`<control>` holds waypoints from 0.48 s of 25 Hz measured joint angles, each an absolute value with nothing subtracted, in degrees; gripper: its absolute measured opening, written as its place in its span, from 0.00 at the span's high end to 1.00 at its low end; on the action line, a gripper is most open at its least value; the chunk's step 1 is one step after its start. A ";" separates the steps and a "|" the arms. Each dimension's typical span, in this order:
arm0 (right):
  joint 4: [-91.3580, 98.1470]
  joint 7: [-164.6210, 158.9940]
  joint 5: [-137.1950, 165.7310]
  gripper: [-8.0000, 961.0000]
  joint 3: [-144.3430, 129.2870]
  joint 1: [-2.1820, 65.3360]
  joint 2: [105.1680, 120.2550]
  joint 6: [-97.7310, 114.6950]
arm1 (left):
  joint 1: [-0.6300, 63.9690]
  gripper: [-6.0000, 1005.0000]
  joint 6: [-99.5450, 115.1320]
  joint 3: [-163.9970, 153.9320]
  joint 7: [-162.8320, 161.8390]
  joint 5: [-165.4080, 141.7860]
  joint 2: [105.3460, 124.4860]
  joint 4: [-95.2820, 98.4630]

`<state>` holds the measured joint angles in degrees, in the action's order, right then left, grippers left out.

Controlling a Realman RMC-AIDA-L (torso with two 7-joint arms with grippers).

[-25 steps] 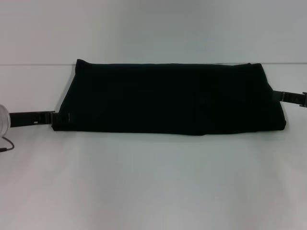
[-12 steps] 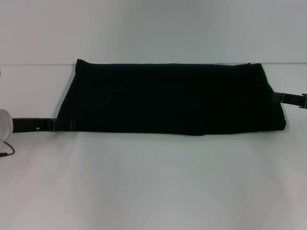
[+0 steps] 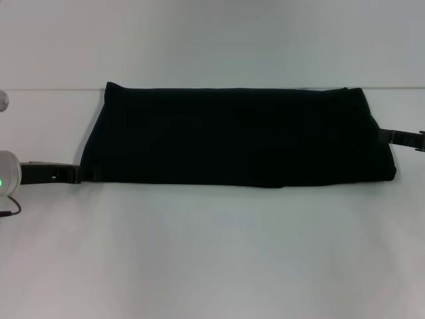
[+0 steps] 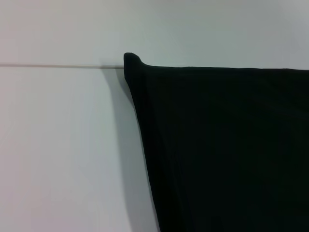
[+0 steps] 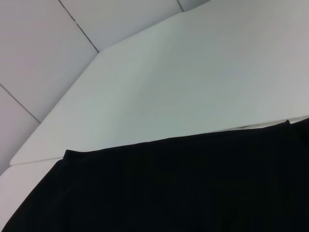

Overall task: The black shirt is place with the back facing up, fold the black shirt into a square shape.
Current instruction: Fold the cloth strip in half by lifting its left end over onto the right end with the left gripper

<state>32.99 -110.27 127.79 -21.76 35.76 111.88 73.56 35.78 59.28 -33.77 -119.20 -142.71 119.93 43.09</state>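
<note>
A wide white table (image 3: 212,252) fills the scene, its far edge meeting a pale wall (image 3: 212,40); the right wrist view shows seams between the wall panels. Across the far half of the table lies the black shirt (image 3: 239,136), folded into a long flat band running left to right, its near edge straight. The left gripper (image 3: 74,174) sits low at the band's near-left corner, just beside the cloth and possibly touching it. The right gripper (image 3: 388,136) meets the right end. Whether either one's jaws are parted or holding fabric cannot be told.
</note>
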 joint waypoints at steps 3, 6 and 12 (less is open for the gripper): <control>33.13 -110.34 127.86 0.38 -21.91 35.65 111.88 73.58 | 35.75 0.38 59.26 -33.99 -119.18 -143.03 119.99 43.24; 33.15 -110.48 128.44 0.39 -22.10 35.57 111.70 73.57 | 35.90 0.48 59.21 -34.02 -119.18 -143.69 119.99 43.25; 33.15 -113.03 131.78 0.40 -22.23 35.22 110.94 73.06 | 35.97 0.75 59.14 -34.06 -119.17 -143.88 119.97 43.31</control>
<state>33.15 -113.03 131.78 -22.24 35.22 110.94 73.06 35.97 59.14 -34.06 -119.17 -143.88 119.97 43.31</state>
